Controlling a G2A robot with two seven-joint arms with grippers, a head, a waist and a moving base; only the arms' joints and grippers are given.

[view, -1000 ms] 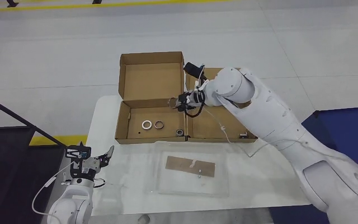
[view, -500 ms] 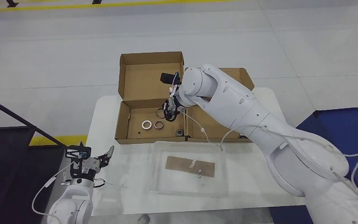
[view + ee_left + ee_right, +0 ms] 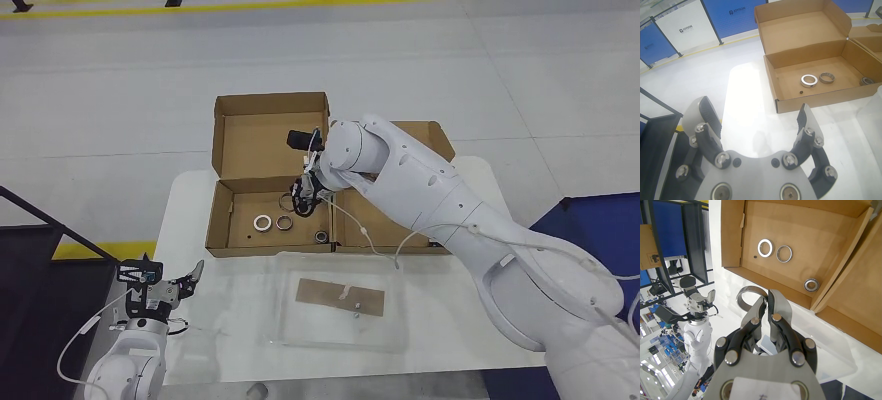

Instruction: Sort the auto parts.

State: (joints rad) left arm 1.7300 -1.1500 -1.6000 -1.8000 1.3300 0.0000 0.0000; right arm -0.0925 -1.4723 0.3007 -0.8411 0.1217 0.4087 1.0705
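Note:
My right gripper (image 3: 303,193) hangs over the left cardboard box (image 3: 214,218), shut on the rim of a grey metal ring (image 3: 748,294); the fingertips (image 3: 772,298) pinch the ring's wall. On the box floor lie a bright ring (image 3: 262,222), a duller ring (image 3: 285,222), a small bearing (image 3: 322,237) and a tiny black screw (image 3: 755,256). The left gripper (image 3: 754,104) stands open with nothing in it near the table's front left corner, well short of the box; the same rings (image 3: 809,80) lie ahead of it.
A second open cardboard box (image 3: 392,228) adjoins the first on the right, with a small part (image 3: 436,240) at its near edge. In front of the boxes lies a clear plastic tray (image 3: 300,325) holding a brown card piece (image 3: 340,297). Table edges are close.
The right arm swung from over the right box to over the left box with the ring in its grip, then held still. The left arm has not moved.

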